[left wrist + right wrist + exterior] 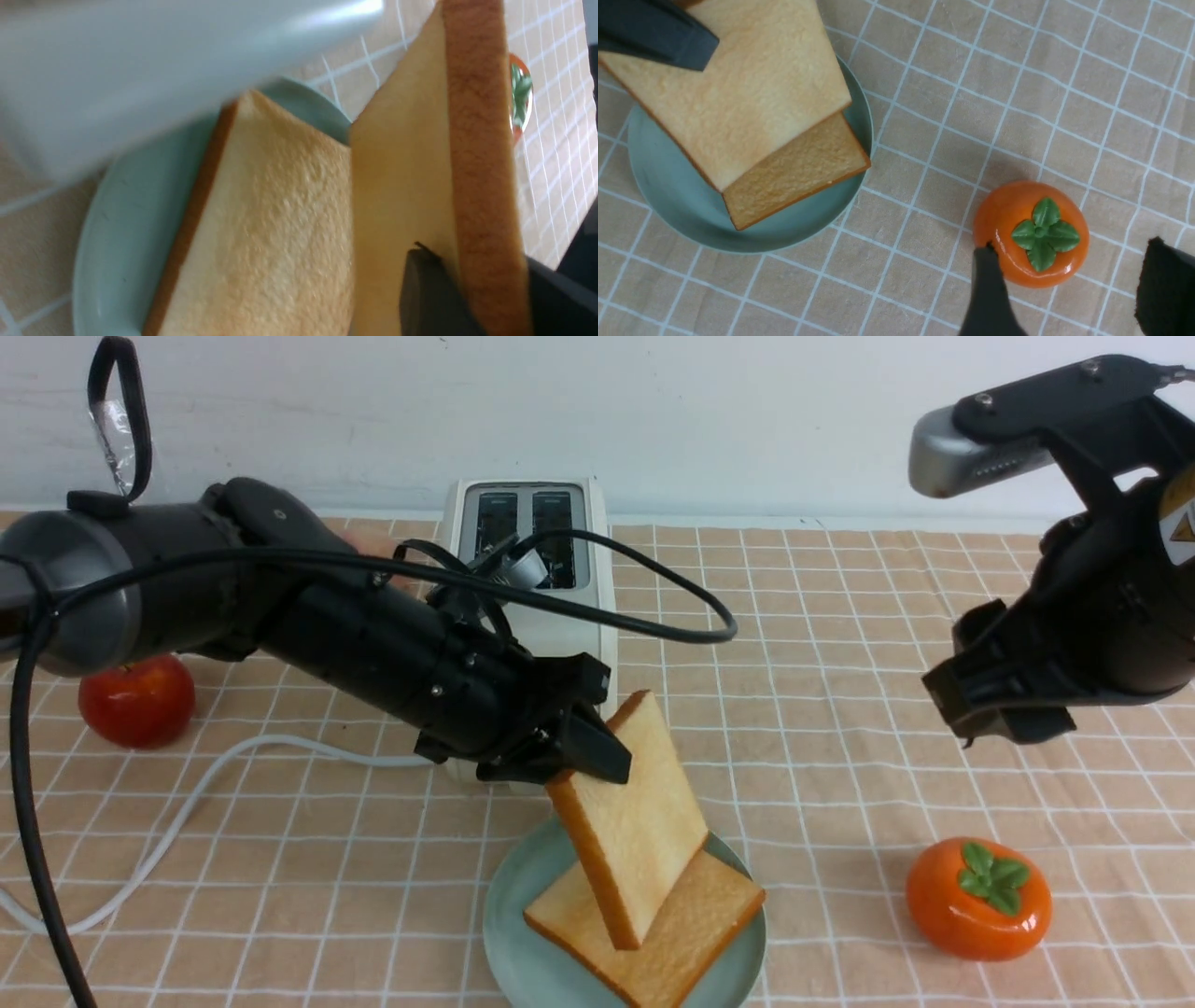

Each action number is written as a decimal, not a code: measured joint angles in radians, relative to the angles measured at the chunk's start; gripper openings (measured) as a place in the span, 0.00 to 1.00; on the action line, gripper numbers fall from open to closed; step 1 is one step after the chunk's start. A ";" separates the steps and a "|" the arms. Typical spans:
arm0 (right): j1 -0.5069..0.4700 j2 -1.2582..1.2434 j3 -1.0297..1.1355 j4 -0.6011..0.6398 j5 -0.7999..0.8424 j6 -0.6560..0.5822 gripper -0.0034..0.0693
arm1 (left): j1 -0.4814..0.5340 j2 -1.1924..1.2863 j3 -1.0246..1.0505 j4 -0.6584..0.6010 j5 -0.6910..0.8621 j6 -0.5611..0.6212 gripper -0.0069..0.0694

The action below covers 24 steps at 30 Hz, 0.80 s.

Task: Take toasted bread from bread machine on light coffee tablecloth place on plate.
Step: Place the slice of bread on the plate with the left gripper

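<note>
Front view: left hand [583, 767] clamped on the upper edge of the held slice [639, 821]. Slice hangs tilted, low corner over the flat slice [695, 924] lying on the plate [509, 919]; contact between the two unclear. Edge pinch probably lets it be laid down flat on top. Bread machine [560, 625] behind on the tablecloth [840, 644], both slots empty. Right hand [994, 705] hovers off to the side, likely kept out of the way. Yellow warning sticker [1181, 518] on the right arm, text unreadable.

Left wrist view: dark finger [430, 294] pressed on the held slice's face, crust edge toward camera; plate and flat slice beyond. No writing.

Right wrist view: right hand spread wide, holding nothing, above a persimmon [1031, 233]. No labels.
</note>
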 joint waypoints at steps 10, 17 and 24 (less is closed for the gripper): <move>0.000 0.000 0.000 -0.002 0.005 0.000 0.63 | 0.000 -0.005 0.000 0.003 0.014 0.006 0.96; 0.000 0.000 0.000 -0.008 -0.018 0.001 0.63 | 0.000 -0.118 0.000 0.250 -0.059 -0.117 0.96; 0.000 0.000 0.000 -0.071 -0.107 0.069 0.63 | 0.000 -0.401 0.000 0.676 0.003 -0.441 0.88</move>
